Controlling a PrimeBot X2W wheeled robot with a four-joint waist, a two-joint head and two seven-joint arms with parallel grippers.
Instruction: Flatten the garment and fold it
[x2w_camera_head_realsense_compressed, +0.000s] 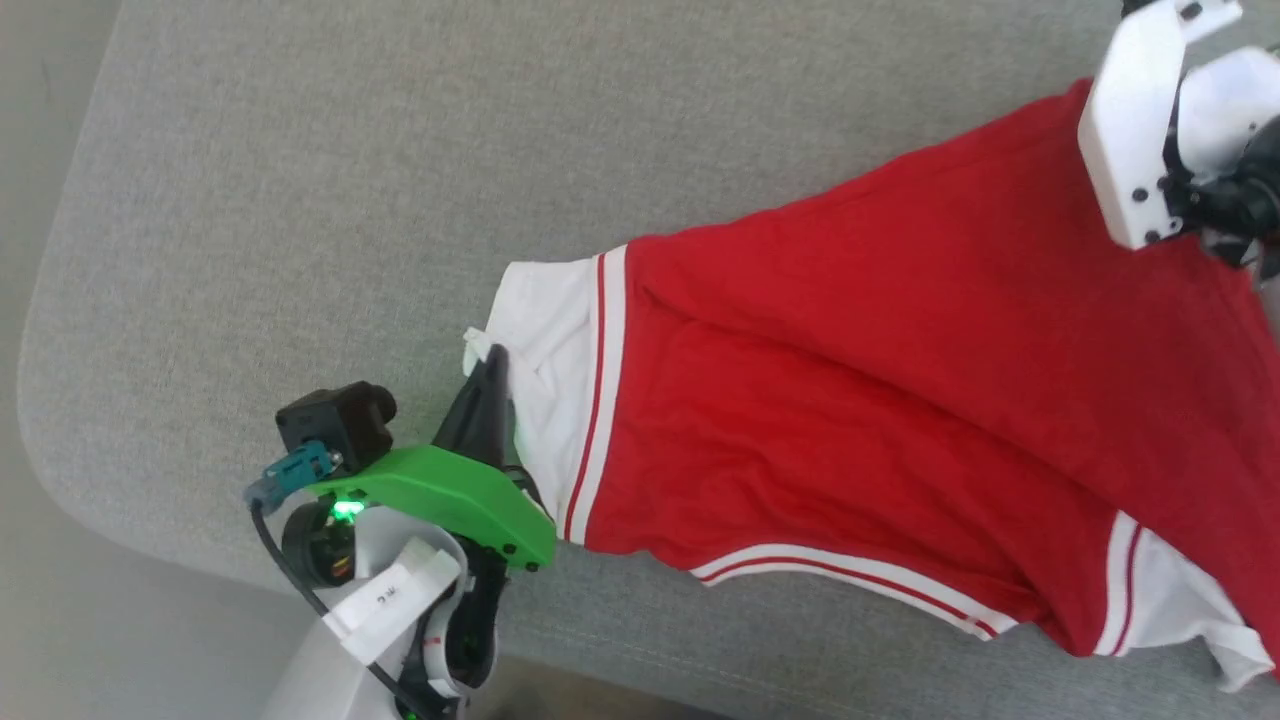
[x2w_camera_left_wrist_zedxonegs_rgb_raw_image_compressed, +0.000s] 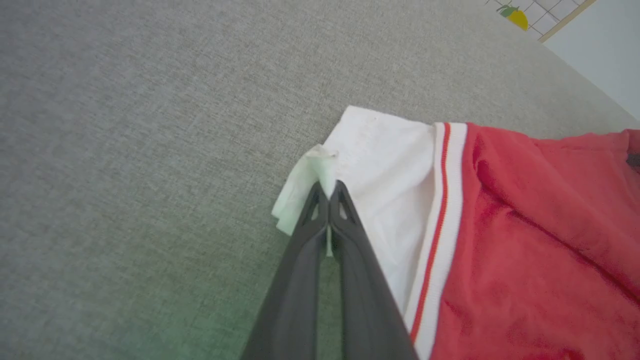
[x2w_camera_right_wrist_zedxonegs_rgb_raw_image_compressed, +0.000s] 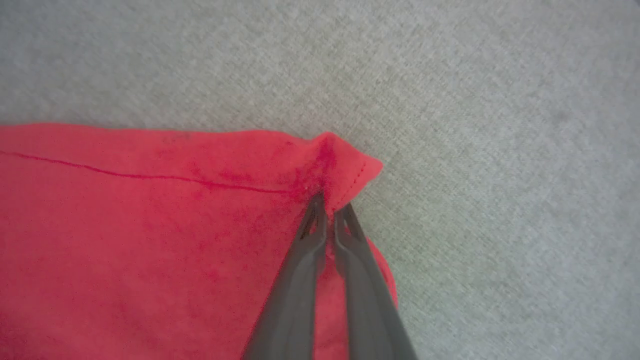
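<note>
The garment (x2w_camera_head_realsense_compressed: 880, 400) is bright red with white sleeve panels and red-and-white striped trim, lying stretched across the grey cushion from the middle to the right. My left gripper (x2w_camera_head_realsense_compressed: 487, 365) is shut on the white sleeve's edge; in the left wrist view the gripper (x2w_camera_left_wrist_zedxonegs_rgb_raw_image_compressed: 329, 189) pinches a fold of the garment's (x2w_camera_left_wrist_zedxonegs_rgb_raw_image_compressed: 525, 260) white cloth between its dark fingertips. My right gripper (x2w_camera_right_wrist_zedxonegs_rgb_raw_image_compressed: 329, 204) is shut on a red hemmed corner of the garment (x2w_camera_right_wrist_zedxonegs_rgb_raw_image_compressed: 150, 240), which bunches up at the tips. In the head view only the right arm's white wrist housing (x2w_camera_head_realsense_compressed: 1140, 120) shows, over the garment's far right.
The grey fabric cushion (x2w_camera_head_realsense_compressed: 350, 200) spreads wide to the left and far side of the garment. Its rounded edge (x2w_camera_head_realsense_compressed: 60, 480) falls away at the lower left, with pale floor beyond. A second white sleeve (x2w_camera_head_realsense_compressed: 1190, 610) lies at the lower right.
</note>
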